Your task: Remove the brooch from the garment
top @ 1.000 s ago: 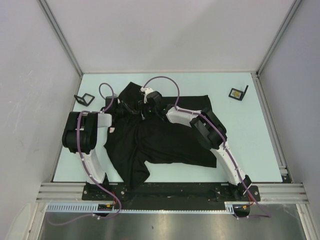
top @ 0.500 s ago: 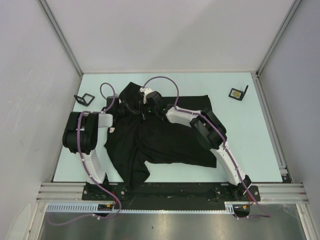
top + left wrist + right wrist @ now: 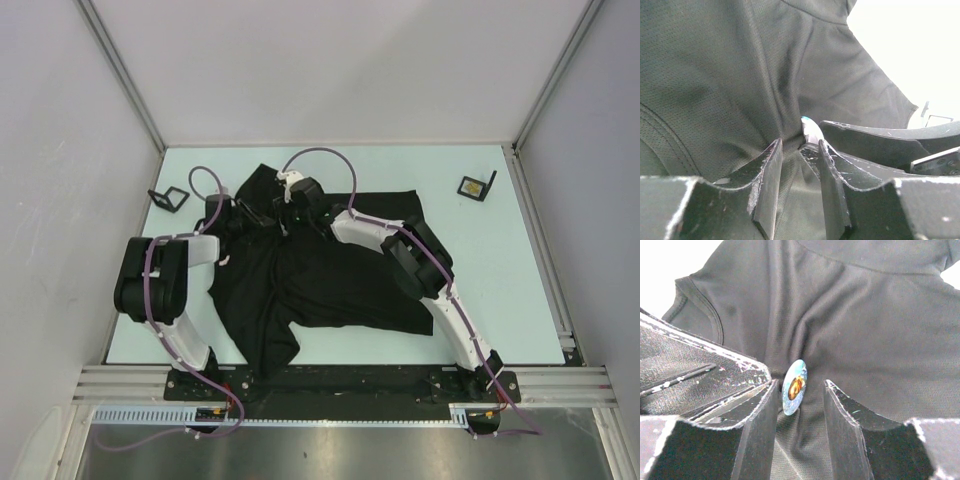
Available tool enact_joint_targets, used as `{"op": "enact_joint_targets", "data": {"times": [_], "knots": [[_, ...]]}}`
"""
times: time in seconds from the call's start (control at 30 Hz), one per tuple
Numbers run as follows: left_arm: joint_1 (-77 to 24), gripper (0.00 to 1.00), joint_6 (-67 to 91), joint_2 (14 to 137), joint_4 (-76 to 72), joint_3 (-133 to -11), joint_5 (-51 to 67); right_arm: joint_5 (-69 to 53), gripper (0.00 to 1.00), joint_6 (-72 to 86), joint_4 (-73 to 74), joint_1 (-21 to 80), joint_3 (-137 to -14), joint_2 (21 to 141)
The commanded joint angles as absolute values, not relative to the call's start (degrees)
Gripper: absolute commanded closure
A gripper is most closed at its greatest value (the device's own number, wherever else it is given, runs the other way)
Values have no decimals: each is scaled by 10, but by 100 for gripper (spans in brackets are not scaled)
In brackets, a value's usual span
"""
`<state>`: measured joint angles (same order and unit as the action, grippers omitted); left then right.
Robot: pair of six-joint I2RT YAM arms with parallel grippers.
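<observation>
The garment (image 3: 340,280), a black T-shirt, lies crumpled on the pale table, with a small white label (image 3: 226,259) on its left sleeve. The brooch (image 3: 794,386) is an oval blue pin with an amber centre. It stands on edge on a raised fold near the collar, and its rim shows in the left wrist view (image 3: 809,131). My right gripper (image 3: 800,382) is open and straddles the brooch, which lies close to its left finger. My left gripper (image 3: 800,142) is partly open at a fold of the garment (image 3: 715,75) right beside it. Both grippers (image 3: 258,218) (image 3: 283,222) meet at the shirt's upper left.
A small black stand (image 3: 170,197) sits at the table's far left. Another stand (image 3: 477,187) with a yellow piece sits at the far right. Grey walls enclose the table on three sides. A sleeve of the shirt reaches toward the near edge by the arm bases.
My left arm has lowered its elbow and raised its gripper a little. My right gripper has shifted slightly left, toward it. The shirt lies as before.
</observation>
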<state>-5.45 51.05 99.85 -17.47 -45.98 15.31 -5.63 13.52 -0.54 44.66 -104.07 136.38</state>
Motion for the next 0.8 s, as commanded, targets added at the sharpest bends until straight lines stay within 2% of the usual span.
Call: {"op": "enact_joint_targets", "data": {"times": [0.0, 0.17, 0.3, 0.67, 0.77], "knots": [[-54, 61, 511, 976, -184, -443, 156, -47, 56, 129, -22, 446, -1083, 1336], [-54, 63, 508, 984, -182, -443, 163, -40, 60, 125, -15, 448, -1085, 1335], [-54, 64, 501, 987, -174, -447, 163, -36, 70, 122, -18, 448, -1077, 1329], [-54, 69, 491, 1011, -151, -472, 170, -43, 85, 117, -25, 448, -1060, 1323], [-52, 69, 494, 1012, -152, -479, 178, -44, 95, 117, -26, 448, -1056, 1321]]}}
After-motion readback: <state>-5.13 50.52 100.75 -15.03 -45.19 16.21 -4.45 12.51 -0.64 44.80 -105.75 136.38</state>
